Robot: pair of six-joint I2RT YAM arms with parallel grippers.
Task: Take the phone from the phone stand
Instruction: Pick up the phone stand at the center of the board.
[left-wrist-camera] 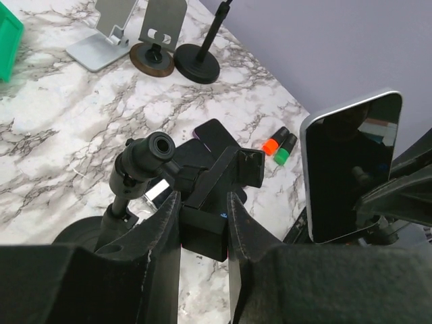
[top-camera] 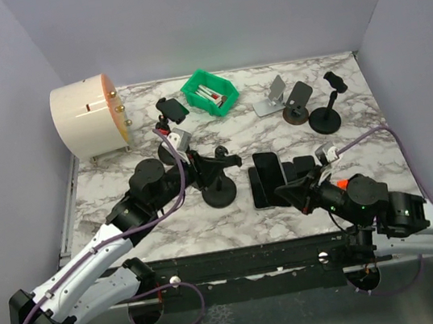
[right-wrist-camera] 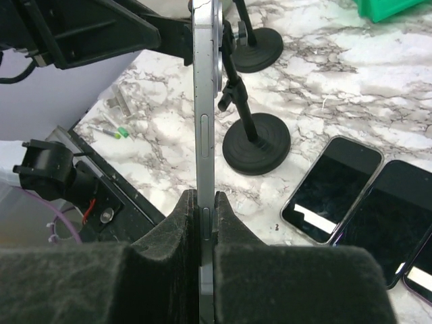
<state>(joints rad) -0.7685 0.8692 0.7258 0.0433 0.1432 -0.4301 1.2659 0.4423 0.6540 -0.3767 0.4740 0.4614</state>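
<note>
The phone (right-wrist-camera: 204,128) is held upright, short end down, above the surface (left-wrist-camera: 74,142). It is pinched across its thickness by the right tool (right-wrist-camera: 204,200), whose pads are clenched on the front and back faces near the lower end. In the left wrist view it sits just beside the phone stand (left-wrist-camera: 152,154), with a gap showing between its edge and the cradle (left-wrist-camera: 233,172). Depth is hard to read there, so it may not be fully clear yet. The left tool (left-wrist-camera: 202,200) is clenched on the black block under that cradle, which looks meant to steady the stand. I judge the phone to be a stiff, dense slab, light enough for one tool but smooth on both faces and so prone to slipping. It is also fragile if its glass strikes the marble or the spare phones (right-wrist-camera: 331,182) lying flat below. A hold this low leaves a long length above the pads, so the phone may pivot if it is swung quickly. A hold nearer the middle would be surer, on the flat faces and clear of the side button and the raised camera. The stand seems top-light on a round, weighty base, and best held at the block.
</note>
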